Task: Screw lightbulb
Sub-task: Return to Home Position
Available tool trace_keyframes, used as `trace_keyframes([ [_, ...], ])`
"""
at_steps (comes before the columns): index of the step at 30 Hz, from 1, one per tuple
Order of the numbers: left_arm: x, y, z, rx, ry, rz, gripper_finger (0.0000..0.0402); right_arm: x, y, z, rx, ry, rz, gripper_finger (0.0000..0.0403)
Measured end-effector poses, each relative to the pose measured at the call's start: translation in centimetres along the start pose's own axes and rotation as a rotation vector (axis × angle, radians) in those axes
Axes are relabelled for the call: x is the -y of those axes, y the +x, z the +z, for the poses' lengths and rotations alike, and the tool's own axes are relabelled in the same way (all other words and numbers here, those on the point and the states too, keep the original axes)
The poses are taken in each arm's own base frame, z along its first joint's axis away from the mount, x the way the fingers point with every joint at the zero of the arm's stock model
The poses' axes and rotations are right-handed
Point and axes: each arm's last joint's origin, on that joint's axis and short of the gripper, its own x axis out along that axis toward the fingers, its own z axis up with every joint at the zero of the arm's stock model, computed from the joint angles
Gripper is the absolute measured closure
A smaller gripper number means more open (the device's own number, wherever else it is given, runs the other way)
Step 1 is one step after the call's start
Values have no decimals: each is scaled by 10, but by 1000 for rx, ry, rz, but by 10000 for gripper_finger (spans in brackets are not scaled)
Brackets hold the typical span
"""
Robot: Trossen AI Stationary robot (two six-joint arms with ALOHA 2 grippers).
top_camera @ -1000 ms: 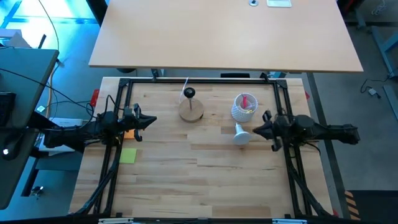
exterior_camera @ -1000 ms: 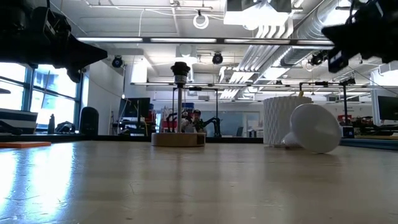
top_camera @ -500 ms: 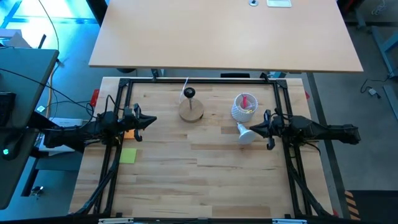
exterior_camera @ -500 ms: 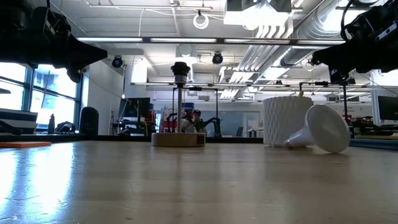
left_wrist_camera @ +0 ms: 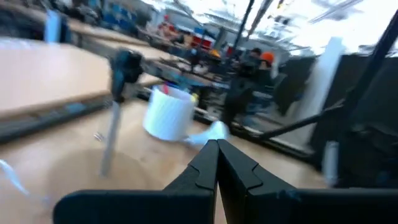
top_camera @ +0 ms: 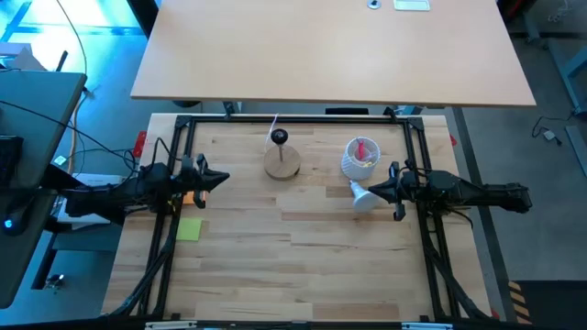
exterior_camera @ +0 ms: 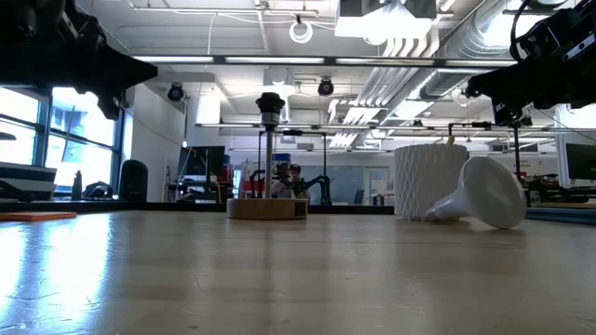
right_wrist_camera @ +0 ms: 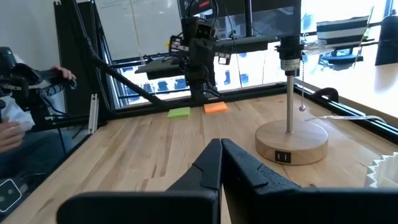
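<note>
Logged green sticky note [top_camera: 189,229] nearest on worktop [top_camera: 303,257]. Found L hand [top_camera: 223,177] over L edge, fingers pressed together, gripping nothing. Found R hand [top_camera: 371,191] at R side, also pressed together, raised clear of worktop. Noted lightbulb [top_camera: 360,197] lying on its side just below R hand, beside lattice cup [top_camera: 359,160]. Saw wooden lamp base [top_camera: 282,163] farther back, stem upright.

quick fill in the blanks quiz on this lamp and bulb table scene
1. The white matte lightbulb lies on its ___ on the wooden table.
2. The white latticed cup holds ___ items.
3. The round wooden lamp base has a black-topped stem that holds ___ bulb.
4. The left gripper and right gripper are both ___.
Missing words: side; pink; no; shut.
</note>
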Motion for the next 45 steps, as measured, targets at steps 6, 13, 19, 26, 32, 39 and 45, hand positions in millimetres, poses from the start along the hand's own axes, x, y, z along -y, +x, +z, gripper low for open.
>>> trace_keyframes([
  [6, 7, -3, -13, -135, 9, -150, 402, 0, 0, 0, 1, 0, 0, 403],
  [13, 19, -6, -22, -158, 152, -307, 401, 0, 0, 0, -5, 0, 7, 403],
  [19, 20, -6, -23, -159, 157, -318, 401, 0, 0, 0, -8, 0, 17, 403],
  [26, 20, -5, -23, -169, 159, -314, 401, -1, 0, -1, -11, 0, 22, 403],
  [32, 20, -5, -23, -169, 159, -314, 402, -1, 0, 0, -11, 0, 22, 403],
  [39, 20, -5, -23, -169, 159, -314, 401, -1, 0, -1, -12, 0, 24, 403],
  [45, 20, -5, -23, -169, 159, -314, 401, -1, 0, -1, -12, 0, 25, 403],
])
